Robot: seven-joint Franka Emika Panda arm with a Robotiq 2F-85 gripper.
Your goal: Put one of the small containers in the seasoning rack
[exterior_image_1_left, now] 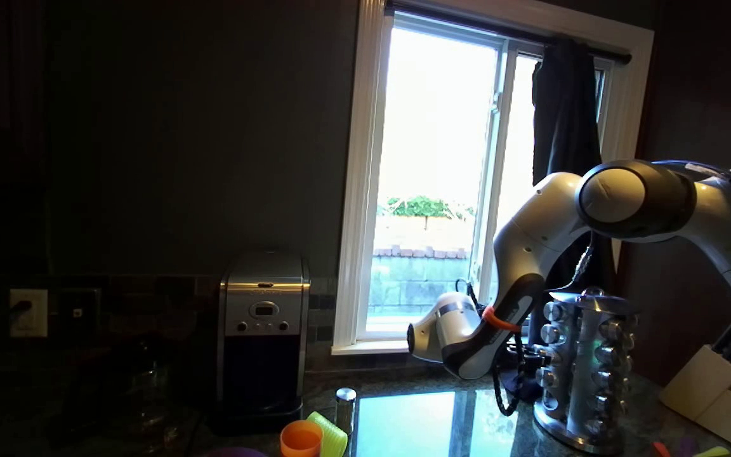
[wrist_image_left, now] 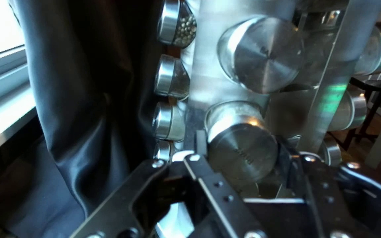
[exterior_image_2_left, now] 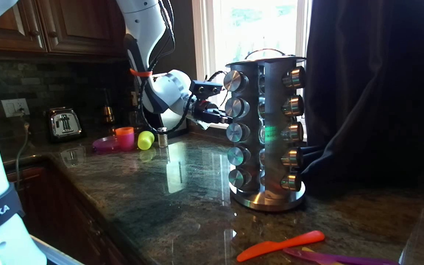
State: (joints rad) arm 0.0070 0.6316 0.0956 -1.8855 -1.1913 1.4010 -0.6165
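One silver-capped spice jar (wrist_image_left: 243, 148) is sitting tilted at the spice carousel (exterior_image_2_left: 272, 162), four o'clock from wrist-view centre; our gripper (wrist_image_left: 241, 142) is clenching it. We're seemingly inserting it, with seating and releasing remaining.

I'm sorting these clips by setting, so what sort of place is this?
Most likely a home kitchen. A seasoning rack stands on the stone-look counter, a knife block shows in an exterior view, and wooden cabinets hang on the wall.
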